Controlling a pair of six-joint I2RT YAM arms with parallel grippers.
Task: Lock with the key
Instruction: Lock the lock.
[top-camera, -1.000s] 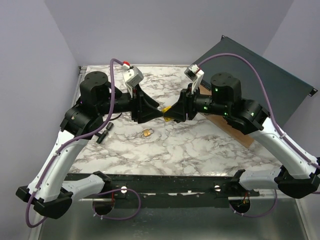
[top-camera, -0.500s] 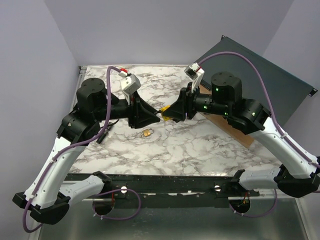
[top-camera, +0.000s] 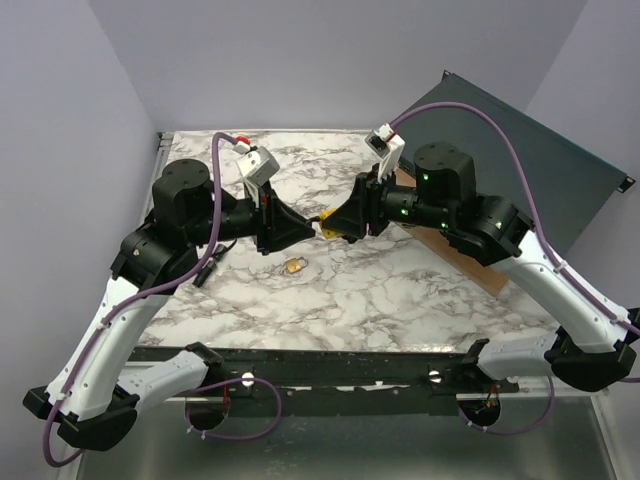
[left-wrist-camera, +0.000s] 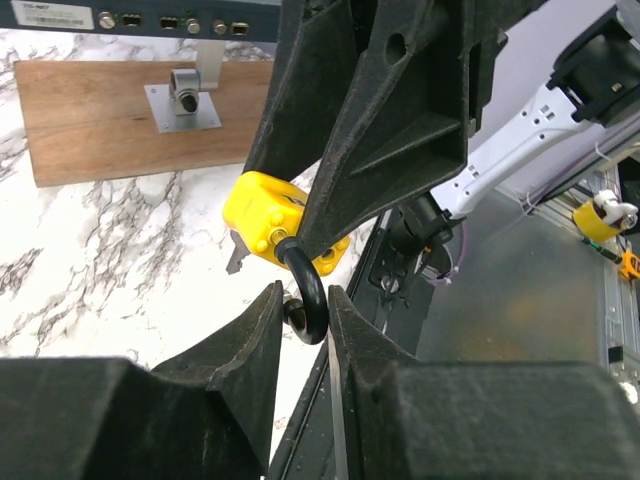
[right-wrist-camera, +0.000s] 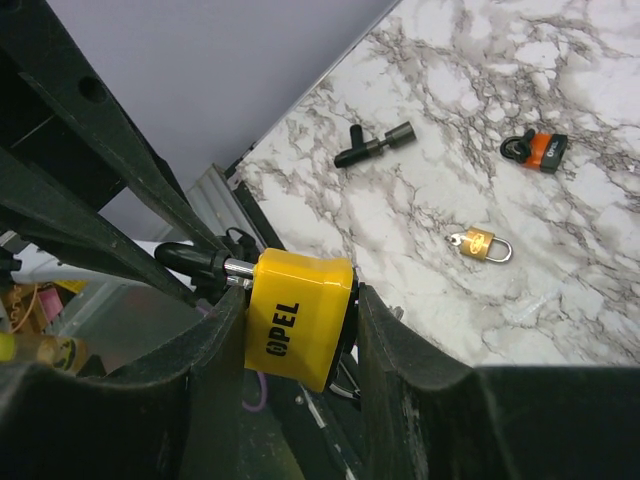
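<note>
A yellow padlock (right-wrist-camera: 300, 315) marked OPEL hangs in the air between the two arms, and my right gripper (right-wrist-camera: 300, 298) is shut on its body. In the top view the padlock (top-camera: 328, 222) sits where both grippers meet above the marble table. Its black shackle (left-wrist-camera: 310, 295) points toward my left gripper (left-wrist-camera: 305, 300), whose fingers press it from both sides. A grey metal piece (left-wrist-camera: 238, 258) that looks like the key sticks out of the lock's far end. A thin wire ring (right-wrist-camera: 345, 385) hangs under the lock.
A small brass padlock (top-camera: 296, 265) lies on the marble below the grippers. A black T-shaped tool (right-wrist-camera: 372, 146) and an orange-and-black padlock (right-wrist-camera: 540, 148) lie further left. At the right lies a wooden board (left-wrist-camera: 120, 120) with a metal hasp (left-wrist-camera: 183, 92), next to a dark panel (top-camera: 500, 150).
My left gripper's jaws have narrowed onto the shackle. Both grippers and the yellow padlock have shifted slightly left.
</note>
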